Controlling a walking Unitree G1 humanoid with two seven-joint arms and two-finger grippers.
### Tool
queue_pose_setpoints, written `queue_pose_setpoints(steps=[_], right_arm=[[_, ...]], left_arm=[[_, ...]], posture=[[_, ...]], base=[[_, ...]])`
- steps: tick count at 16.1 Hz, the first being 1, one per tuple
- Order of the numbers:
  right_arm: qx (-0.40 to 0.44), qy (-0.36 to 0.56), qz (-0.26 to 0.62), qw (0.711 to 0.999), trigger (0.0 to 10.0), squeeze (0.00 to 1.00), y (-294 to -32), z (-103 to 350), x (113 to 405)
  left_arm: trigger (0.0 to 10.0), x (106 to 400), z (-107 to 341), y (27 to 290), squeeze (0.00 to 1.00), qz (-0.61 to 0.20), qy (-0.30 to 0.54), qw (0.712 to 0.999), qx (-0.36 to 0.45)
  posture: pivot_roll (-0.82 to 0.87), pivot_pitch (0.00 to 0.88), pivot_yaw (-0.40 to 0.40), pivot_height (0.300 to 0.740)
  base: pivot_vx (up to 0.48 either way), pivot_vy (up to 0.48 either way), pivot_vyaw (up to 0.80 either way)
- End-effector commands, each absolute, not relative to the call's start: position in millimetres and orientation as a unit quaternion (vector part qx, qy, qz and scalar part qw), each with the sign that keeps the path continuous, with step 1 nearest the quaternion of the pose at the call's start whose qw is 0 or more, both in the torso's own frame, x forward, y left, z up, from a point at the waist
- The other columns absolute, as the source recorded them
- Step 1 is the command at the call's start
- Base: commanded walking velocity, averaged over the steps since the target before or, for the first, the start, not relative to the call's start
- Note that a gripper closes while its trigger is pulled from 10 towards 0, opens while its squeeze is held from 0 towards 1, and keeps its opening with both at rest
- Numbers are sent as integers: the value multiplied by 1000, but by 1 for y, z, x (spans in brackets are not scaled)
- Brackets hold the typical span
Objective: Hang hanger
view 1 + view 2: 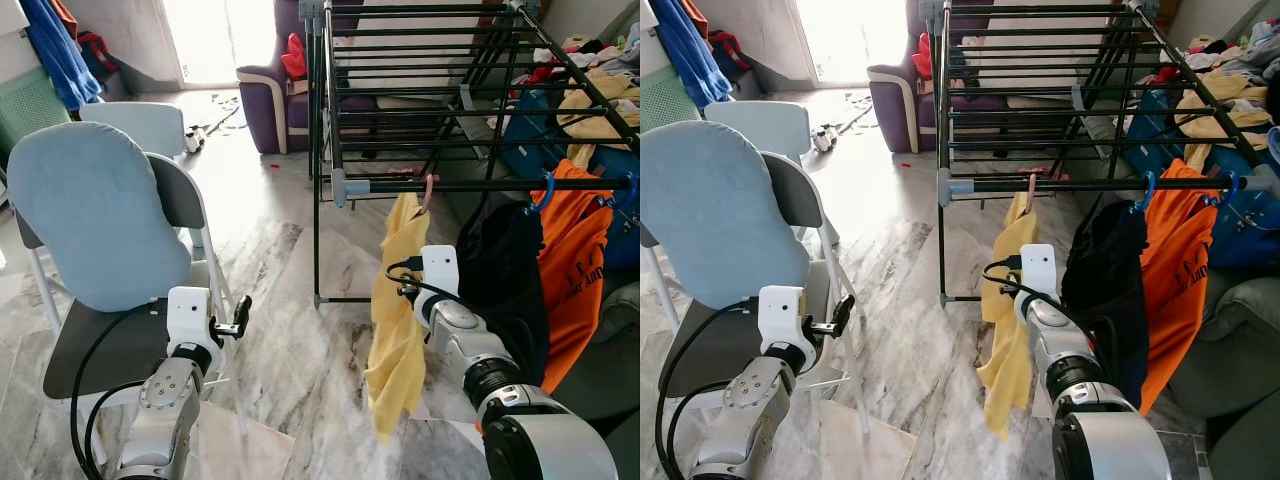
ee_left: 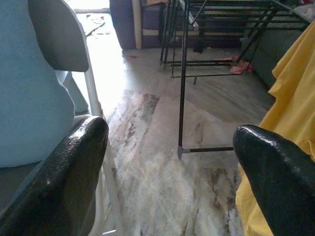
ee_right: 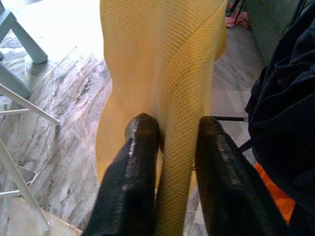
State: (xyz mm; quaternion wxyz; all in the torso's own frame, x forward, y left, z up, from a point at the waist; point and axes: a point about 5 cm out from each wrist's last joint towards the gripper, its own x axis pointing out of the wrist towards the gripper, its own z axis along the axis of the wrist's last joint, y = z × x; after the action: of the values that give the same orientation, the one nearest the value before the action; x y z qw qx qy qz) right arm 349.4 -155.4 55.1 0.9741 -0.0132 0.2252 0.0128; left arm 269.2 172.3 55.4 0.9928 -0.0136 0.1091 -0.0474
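Yellow shirt (image 3: 167, 73): ribbed knit cloth. Rack (image 1: 440, 185): matt black metal. Floor (image 1: 290, 330): glossy marble. Pincer fingers (image 3: 133, 182): glossy black.

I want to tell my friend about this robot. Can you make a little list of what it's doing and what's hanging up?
right gripper: black fingers around a fold of the yellow knitted garment
left gripper: open, beside the grey chair with a light blue cushion
black metal drying rack: front rail carries the yellow garment on a pink hanger hook, a black garment, an orange shirt
floor: grey marble tiles
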Motion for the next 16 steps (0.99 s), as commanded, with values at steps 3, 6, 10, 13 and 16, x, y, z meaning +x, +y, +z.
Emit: queue_pose_setpoints(steps=[3, 6, 10, 13, 16], right_arm=[[-18, 219, 14, 976, 0, 0, -154, 59, 353], [-19, 218, 14, 976, 0, 0, -154, 59, 353], [-11, 200, 14, 980, 0, 0, -155, 64, 355], [6, 127, 15, 992, 0, 0, -160, 85, 361], [-5, 74, 30, 997, 0, 0, -170, 88, 340]], left_arm=[[10000, 272, 55, 174, 0, -46, 113, 992, -12], [10000, 272, 55, 174, 0, -46, 113, 993, -11], [10000, 272, 57, 176, 0, -39, 104, 994, -1], [10000, 267, 64, 181, 0, -10, 79, 997, 16], [10000, 256, 74, 185, 0, -10, 56, 998, 25]], posture=[[-38, 0, 0, 740], [-36, 0, -1, 740], [-34, 0, -3, 740], [-33, 0, 1, 740], [-38, 0, 7, 740]], base=[[0, 0, 0], [0, 0, 0], [0, 0, 0], [0, 0, 0], [0, 0, 0]])
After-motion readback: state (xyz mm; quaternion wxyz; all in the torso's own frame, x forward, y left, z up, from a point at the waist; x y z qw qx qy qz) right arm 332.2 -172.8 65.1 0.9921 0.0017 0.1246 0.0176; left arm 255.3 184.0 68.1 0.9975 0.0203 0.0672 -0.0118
